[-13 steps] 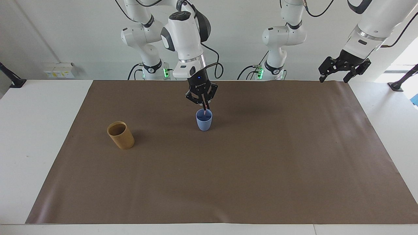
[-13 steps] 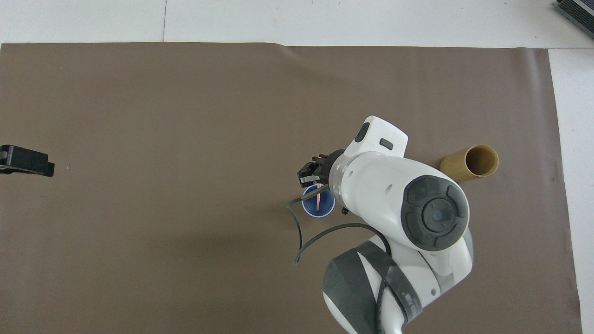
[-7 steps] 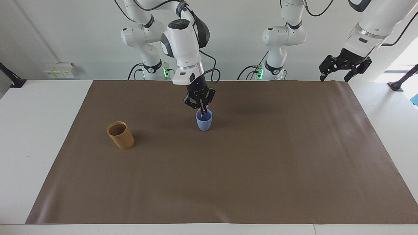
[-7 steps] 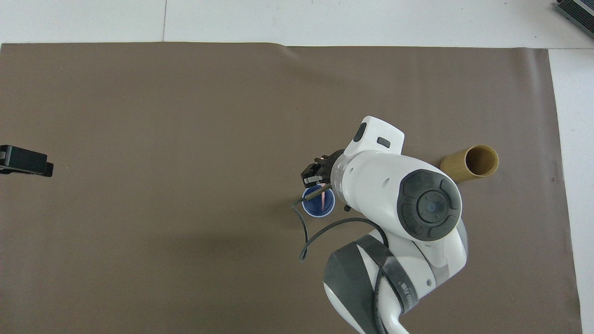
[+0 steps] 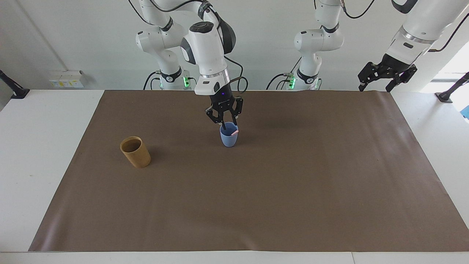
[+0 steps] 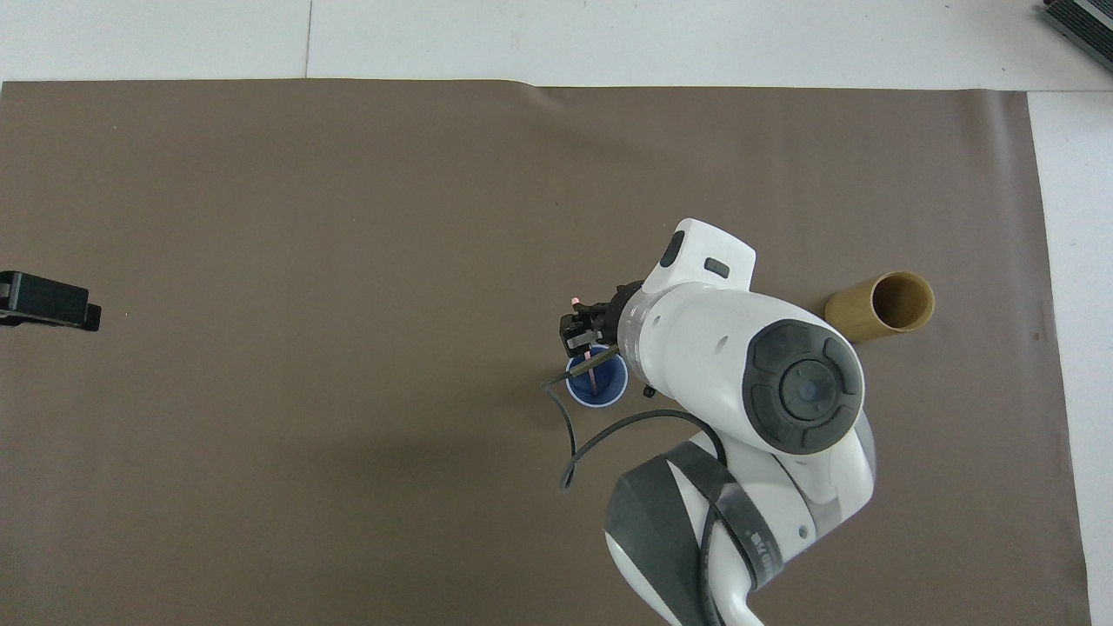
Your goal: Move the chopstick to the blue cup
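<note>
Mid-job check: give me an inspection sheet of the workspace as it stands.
Surface: brown mat on white table.
Job's things: chopstick in blue cup, leaning on its rim.
Clutter: tan cup, upright, toward the right arm's end.
Grippers: right gripper open, just over the blue cup; left gripper open, waiting raised at the mat's edge.
Cables: black cable hangs off the right arm.
Surroundings: wall socket box.

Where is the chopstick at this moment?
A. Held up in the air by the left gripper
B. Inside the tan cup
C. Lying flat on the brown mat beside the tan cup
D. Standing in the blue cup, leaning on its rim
D: in the facing view the pink chopstick sits in the blue cup, its tip over the rim, under the right gripper, whose fingers are spread.
</note>
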Motion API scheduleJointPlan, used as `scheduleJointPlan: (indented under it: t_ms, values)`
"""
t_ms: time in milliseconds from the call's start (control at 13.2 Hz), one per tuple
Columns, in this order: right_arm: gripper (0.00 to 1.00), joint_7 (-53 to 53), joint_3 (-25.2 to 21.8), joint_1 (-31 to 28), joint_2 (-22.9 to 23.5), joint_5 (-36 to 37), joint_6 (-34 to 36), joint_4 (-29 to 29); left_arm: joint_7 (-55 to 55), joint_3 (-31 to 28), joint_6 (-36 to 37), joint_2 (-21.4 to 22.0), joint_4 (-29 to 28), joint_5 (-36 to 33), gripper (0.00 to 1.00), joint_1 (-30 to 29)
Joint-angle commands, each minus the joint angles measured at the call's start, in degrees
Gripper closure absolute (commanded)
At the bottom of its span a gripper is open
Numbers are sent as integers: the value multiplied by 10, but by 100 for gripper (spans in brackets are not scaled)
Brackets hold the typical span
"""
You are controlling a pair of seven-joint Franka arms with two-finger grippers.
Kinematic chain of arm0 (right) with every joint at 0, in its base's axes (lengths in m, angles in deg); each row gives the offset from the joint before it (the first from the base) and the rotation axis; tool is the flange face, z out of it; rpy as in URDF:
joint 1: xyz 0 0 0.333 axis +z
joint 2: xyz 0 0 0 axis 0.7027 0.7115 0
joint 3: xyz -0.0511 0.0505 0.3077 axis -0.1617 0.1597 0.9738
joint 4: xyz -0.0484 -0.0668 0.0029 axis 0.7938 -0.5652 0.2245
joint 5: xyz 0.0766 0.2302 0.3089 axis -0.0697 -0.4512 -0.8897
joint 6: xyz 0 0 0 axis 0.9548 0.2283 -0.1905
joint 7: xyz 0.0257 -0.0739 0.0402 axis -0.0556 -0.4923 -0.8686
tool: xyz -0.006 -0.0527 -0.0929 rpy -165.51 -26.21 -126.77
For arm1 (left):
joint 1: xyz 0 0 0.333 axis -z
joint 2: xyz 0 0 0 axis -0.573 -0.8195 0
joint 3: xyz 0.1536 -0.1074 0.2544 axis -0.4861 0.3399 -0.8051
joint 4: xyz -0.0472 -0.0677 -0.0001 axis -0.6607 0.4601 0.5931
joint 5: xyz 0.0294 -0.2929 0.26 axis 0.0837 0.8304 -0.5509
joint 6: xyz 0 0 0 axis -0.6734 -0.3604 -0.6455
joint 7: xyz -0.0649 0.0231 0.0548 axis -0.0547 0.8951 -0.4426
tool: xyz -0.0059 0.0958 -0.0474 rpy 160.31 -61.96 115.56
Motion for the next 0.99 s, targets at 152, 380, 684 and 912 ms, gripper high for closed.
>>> scheduleJointPlan:
  t_ms: [152,380,684,912]
  values:
    - [0,9,2,-55,-54,-5,58,-2,7,3,7,13,-11,4,0,-12]
    - [0,10,1,-98,-106,-5,177,-4,9,3,8,13,-11,4,0,-11]
    - [0,49,-1,-160,-115,-6,303,-58,8,4,8,13,-10,4,0,-7]
    - [0,104,0,-190,-82,-13,368,-128,8,4,8,13,-10,4,0,-11]
